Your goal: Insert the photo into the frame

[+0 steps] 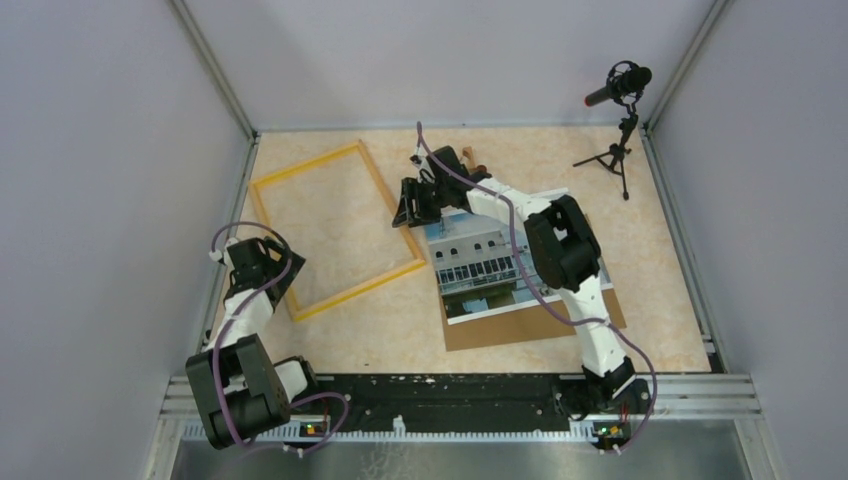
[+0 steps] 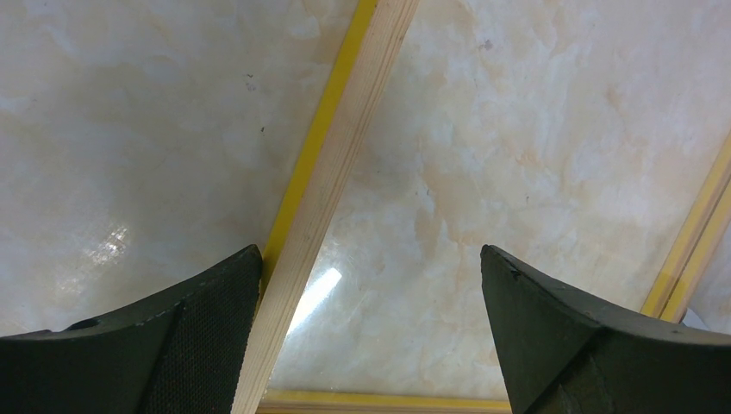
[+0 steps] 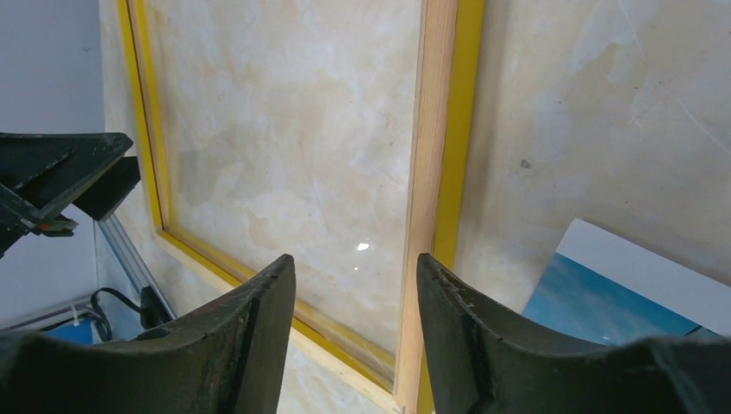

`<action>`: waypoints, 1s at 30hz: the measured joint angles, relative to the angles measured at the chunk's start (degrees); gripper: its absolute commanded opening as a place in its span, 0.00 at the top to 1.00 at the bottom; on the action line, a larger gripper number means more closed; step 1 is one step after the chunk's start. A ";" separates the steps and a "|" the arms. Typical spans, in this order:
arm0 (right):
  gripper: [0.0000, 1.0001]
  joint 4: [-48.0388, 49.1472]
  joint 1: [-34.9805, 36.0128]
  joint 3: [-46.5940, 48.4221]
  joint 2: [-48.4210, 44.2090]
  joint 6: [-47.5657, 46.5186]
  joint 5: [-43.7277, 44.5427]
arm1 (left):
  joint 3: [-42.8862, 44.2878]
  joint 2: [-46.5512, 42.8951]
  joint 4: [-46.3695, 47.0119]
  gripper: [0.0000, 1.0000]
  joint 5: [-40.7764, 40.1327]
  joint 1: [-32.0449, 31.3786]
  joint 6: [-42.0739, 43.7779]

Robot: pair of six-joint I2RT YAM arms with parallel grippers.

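The frame [image 1: 360,289] is laid flat on the tabletop [image 1: 400,345], left of centre, with the marble-patterned surface seen through it. The photo [image 1: 478,265] is placed outside it, just to its right, picture-up on a brown backing board [image 1: 560,325] (the board juts out past the print's near and right edges). The right claw [image 1: 412,205] is held over the frame's right rail, near the photo's far left corner. Its fingers are parted, the rail and tabletop are seen in the gap, and nothing is gripped. The left claw [image 1: 268,262] is poised at the frame's near left corner, spread wide and empty, with a rail passing beside one finger [image 2: 215,319]. A microphone [image 1: 622,85] on a tripod is stood at the far right corner.
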 measured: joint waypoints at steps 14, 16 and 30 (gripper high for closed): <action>0.51 3.28 0.37 0.44 2.71 1.66 -2.97 | 0.00 0.70 0.02 0.02 0.20 0.00 -0.02; 0.51 4.15 0.31 0.42 2.99 2.36 -3.82 | 0.02 0.90 0.11 0.02 0.15 0.07 0.02; 0.51 23.67 -0.52 -5.55 4.55 19.08 -14.75 | 0.02 0.92 0.22 0.02 -0.59 0.63 0.50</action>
